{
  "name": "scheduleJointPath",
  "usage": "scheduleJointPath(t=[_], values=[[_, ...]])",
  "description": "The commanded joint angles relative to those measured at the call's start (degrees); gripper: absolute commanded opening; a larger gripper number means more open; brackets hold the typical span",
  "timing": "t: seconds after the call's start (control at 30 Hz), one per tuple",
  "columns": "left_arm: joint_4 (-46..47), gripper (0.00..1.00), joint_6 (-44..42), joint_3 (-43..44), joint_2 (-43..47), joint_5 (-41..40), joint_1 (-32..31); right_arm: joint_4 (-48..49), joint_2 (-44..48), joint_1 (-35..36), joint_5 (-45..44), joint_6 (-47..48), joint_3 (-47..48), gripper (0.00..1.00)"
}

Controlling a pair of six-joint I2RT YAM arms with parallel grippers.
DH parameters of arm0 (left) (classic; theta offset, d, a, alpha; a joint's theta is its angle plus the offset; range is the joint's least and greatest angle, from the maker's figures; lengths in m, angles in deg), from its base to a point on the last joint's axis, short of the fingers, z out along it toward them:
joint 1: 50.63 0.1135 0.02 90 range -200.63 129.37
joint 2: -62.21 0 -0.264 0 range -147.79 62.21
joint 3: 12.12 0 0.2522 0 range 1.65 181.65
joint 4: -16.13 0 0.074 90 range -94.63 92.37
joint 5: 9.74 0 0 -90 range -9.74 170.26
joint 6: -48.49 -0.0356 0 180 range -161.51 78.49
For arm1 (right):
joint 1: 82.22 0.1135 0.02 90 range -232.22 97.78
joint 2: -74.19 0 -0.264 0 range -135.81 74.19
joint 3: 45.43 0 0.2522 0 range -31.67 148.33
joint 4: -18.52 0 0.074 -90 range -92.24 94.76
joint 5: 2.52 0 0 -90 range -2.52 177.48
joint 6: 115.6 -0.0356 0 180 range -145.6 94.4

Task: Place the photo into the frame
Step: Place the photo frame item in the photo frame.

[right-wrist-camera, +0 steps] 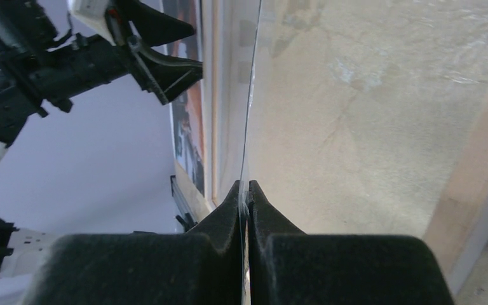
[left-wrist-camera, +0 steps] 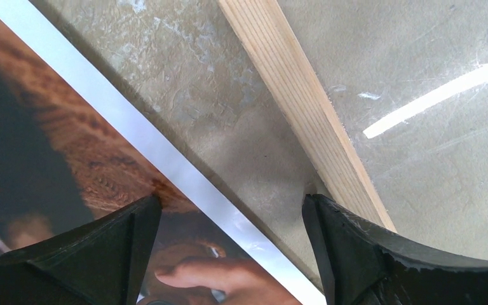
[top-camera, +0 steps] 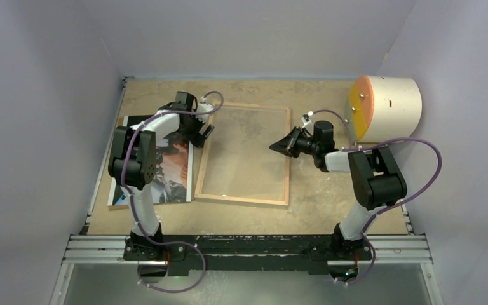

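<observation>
The frame (top-camera: 241, 199) lies on the table with its light-wood back up. My right gripper (top-camera: 278, 146) is shut on an edge of its clear pane (right-wrist-camera: 249, 95), which shows edge-on between the closed fingertips (right-wrist-camera: 232, 203). The wooden rail (right-wrist-camera: 470, 190) runs along the right. The photo (top-camera: 171, 168), dark and orange-brown with a white border (left-wrist-camera: 165, 159), lies flat to the left of the frame. My left gripper (top-camera: 203, 133) hangs open low over the photo's right edge. In its wrist view the left gripper (left-wrist-camera: 232, 210) straddles bare table between the photo (left-wrist-camera: 70, 146) and the frame's rail (left-wrist-camera: 298, 101).
A brown backing board (top-camera: 119, 204) lies under the photo, showing at its left and near edges. A white cylinder with an orange face (top-camera: 387, 108) lies on its side at the back right. Grey walls close in the table on three sides.
</observation>
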Motion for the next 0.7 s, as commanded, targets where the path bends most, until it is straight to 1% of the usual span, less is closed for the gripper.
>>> scheduleJointPath(t=[0.0,0.17,0.33,0.5,0.67], values=[[-0.95,0.89,-1.48,-3.56,-0.78,5.43,-1.73,8.33,4.32,-0.11,4.62,-3.6,0.48,0.0],[-2.22,0.88,-3.81,-5.43,0.4,8.35,-2.63,9.87,6.83,-0.02,6.6,-4.96,-0.57,0.0],[-2.76,0.88,-4.66,-6.05,0.79,7.81,-2.64,12.09,9.15,0.43,8.03,-6.09,-1.77,0.0],[-2.92,0.87,-3.81,-5.51,1.01,8.1,-2.43,12.33,9.91,1.59,8.3,-6.83,-1.02,0.0],[-3.73,0.85,-3.27,-4.78,0.97,10.19,-1.7,15.28,9.38,2.2,7.25,-10.01,-1.19,0.0]])
